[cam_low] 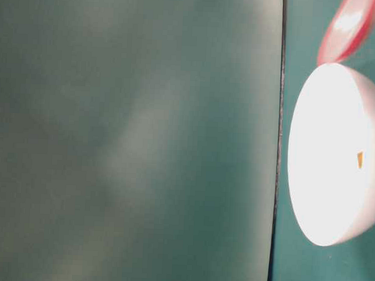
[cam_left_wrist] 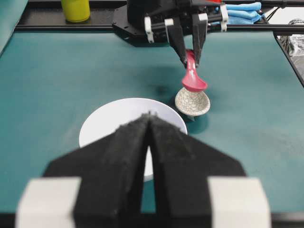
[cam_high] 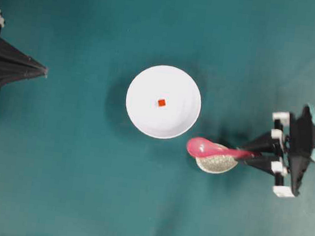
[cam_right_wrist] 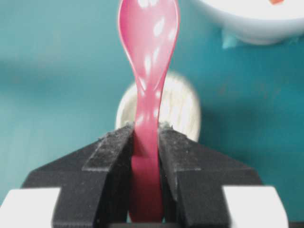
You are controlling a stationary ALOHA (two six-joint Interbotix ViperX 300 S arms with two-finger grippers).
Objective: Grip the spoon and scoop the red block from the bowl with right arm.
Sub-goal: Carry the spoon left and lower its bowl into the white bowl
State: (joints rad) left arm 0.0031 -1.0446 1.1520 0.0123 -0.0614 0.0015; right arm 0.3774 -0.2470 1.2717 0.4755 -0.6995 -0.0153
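Observation:
The pink spoon is held by its handle in my right gripper, which is shut on it. The scoop hangs above the speckled beige dish, just right of the white bowl. The red block lies near the middle of the bowl. In the right wrist view the spoon sticks out ahead of the gripper, with the bowl at top right. My left gripper is shut and empty at the far left. In the left wrist view it points at the bowl.
The speckled dish also shows in the left wrist view under the spoon. A yellow-green cup and a blue cloth lie on the far rail beyond the right arm. Teal cloth covers the table.

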